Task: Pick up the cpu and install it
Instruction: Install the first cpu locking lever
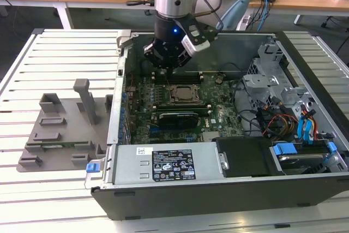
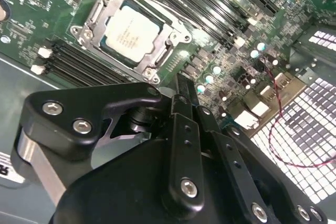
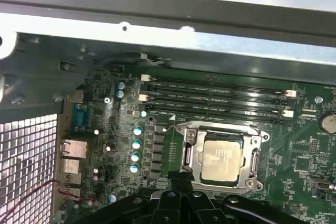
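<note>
The cpu [image 1: 180,94] is a pale silver square lying flat in the metal-framed socket [image 3: 220,128] on the green motherboard inside the open computer case. It shows in both wrist views [image 2: 131,30] [image 3: 223,162]. My black gripper [image 1: 166,69] hangs a little above the board, beside the socket's corner on the side toward the exterior view's left and the back wall of the case. Its fingertips [image 2: 184,85] are shut together with nothing between them, and they do not touch the cpu. The tip also shows in the first wrist view [image 3: 180,179].
Black memory slots [image 3: 215,98] run beside the socket. A black card [image 1: 177,118] lies in front of it, and a drive cage with cables [image 1: 283,113] fills the case at the exterior view's right. A grey fixture plate with posts [image 1: 60,129] sits on the slatted table.
</note>
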